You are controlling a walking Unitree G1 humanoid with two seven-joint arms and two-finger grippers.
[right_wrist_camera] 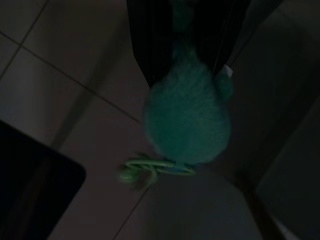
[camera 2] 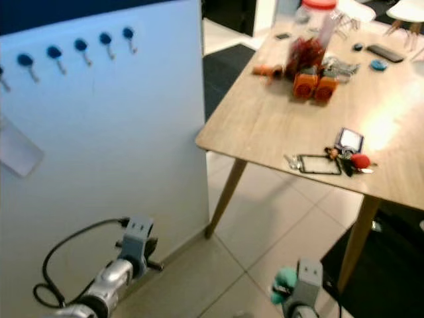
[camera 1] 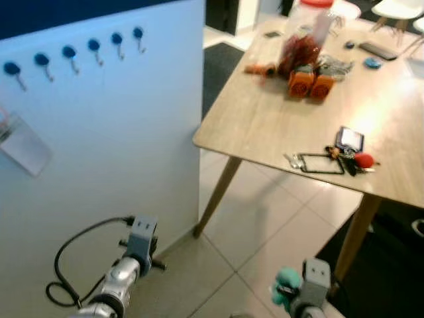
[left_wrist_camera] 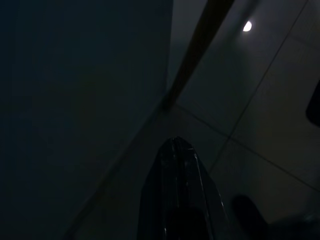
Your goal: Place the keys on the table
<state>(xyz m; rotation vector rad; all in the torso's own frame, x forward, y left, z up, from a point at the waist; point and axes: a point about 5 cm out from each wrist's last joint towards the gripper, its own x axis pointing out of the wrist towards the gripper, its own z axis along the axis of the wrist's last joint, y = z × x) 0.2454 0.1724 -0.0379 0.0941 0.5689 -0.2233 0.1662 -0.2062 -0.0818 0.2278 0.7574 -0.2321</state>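
Keys point(right_wrist_camera: 155, 167) on a green fluffy charm point(right_wrist_camera: 187, 125) hang pinched in the right claw point(right_wrist_camera: 187, 55), low above the tiled floor point(camera 1: 265, 238), below the bench point(camera 1: 278, 126) edge; left claw point(left_wrist_camera: 176, 150) hangs with fingers together beside the white panel point(camera 1: 99, 146).

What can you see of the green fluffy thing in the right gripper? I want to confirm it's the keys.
The green plush keychain is a rounded, fuzzy teal ball, clamped at its top between the right gripper's black fingers. It hangs low above the tiled floor, short of the table. A green ring or loop dangles from its lower end; no keys can be made out.
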